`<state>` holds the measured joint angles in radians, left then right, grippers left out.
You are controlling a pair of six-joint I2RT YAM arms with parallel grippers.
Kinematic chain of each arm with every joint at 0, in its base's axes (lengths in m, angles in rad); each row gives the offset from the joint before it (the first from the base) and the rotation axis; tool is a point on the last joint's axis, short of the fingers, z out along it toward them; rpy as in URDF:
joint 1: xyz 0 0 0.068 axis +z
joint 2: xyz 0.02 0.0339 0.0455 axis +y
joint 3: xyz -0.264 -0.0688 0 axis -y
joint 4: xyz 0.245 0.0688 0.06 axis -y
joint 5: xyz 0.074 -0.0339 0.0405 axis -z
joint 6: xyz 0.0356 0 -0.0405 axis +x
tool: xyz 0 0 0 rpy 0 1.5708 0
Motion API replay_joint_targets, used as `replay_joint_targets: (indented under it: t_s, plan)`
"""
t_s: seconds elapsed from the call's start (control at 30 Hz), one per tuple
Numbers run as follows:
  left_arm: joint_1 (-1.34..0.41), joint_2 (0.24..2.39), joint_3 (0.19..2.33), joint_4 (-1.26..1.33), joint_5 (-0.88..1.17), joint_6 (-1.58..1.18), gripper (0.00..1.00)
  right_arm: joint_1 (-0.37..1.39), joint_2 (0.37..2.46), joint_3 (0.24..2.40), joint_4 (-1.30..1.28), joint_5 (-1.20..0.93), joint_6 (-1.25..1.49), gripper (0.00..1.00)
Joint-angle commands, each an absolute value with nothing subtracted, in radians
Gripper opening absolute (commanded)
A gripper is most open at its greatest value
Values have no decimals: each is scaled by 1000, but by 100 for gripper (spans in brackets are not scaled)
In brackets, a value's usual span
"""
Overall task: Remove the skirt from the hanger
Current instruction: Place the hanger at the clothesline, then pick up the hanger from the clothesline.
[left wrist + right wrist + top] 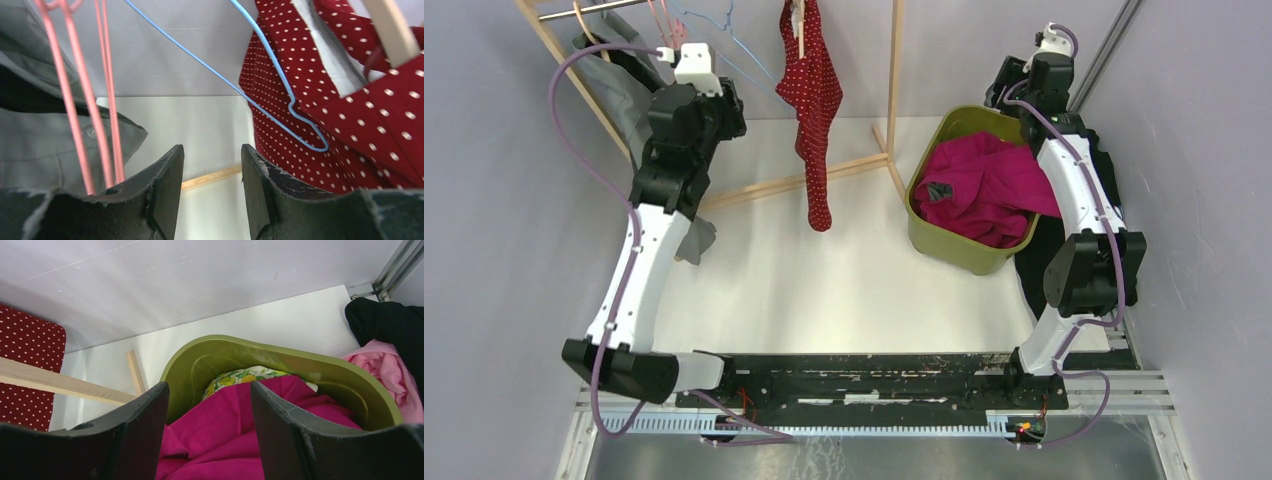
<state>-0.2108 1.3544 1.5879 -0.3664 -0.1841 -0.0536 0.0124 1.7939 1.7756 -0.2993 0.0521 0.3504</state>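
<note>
At the near edge, the left arm [639, 270] reaches up the left side of the white surface [824, 290] and the right arm [1079, 200] up the right side. The left jaws are released, with a clear gap and nothing between them. The right jaws are likewise spread and empty, and sit above the olive-green bin [964, 245]. The bin holds a crumpled magenta garment [984, 185], with a floral cloth [240, 377] tucked behind it. A black garment [1034, 250] lies just beside the bin on the right. Further back hangs the skirt [812, 100], dark red with small white polka dots. It is gathered into a narrow drape that tapers to a tail low over the surface, in front of the base rail of the wooden rack [894, 80]. A pale wooden piece [800, 30] shows in the skirt's top opening (whether that is the hanger itself I cannot tell). From the left wrist, the skirt [380, 125] fills the upper right, above and to the right of the left jaws and apart from them. The lower corner of a blue wire hanger [280, 90] crosses in front of its cloth. From the right wrist, only a corner of the skirt [25, 340] shows at the far left, behind a wooden bar and well apart from the right jaws. Left of the blue hanger hang pink hangers [75, 100] and a grey shirt [40, 140].
</note>
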Motion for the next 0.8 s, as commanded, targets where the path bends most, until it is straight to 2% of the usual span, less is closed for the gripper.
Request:
replay_joint_targets:
  t_s: [0.0, 0.3, 0.5, 0.77]
  plan:
    - [-210, 1247, 1551, -379, -67, -20, 53, 21, 1748, 1770, -249, 48, 341, 66]
    - [-237, 1180, 1650, -342, 248, -127, 53, 45, 1736, 1762, -243, 56, 336, 67]
    - [-273, 1258, 1756, -308, 271, -224, 53, 53, 1733, 1772, -244, 64, 327, 67]
    - [-340, 1507, 1987, -311, 232, -275, 51, 55, 1744, 1805, -250, 77, 322, 67]
